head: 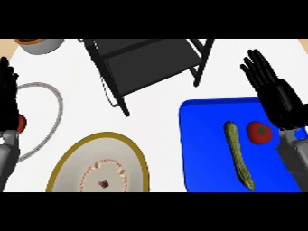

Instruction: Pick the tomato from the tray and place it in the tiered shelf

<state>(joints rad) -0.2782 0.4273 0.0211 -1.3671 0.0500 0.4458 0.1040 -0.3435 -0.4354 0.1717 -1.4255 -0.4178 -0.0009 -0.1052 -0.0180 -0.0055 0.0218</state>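
Note:
A red tomato (259, 132) lies on the blue tray (203, 149) at the lower right, beside a long green cucumber (238, 154). My right hand (274, 92) hovers just above and right of the tomato, fingers straight and pointing away, open and apart from it. The dark tiered shelf (146, 63) stands at the top centre, tilted in the view. My left hand (2, 101) rests open at the left edge, fingers up.
A white plate with a gold rim (103, 164) sits at the lower centre. A grey ring-shaped plate (53, 106) lies at the left, with a small red thing (21, 123) by my left hand. A bowl (39, 45) stands at the top left.

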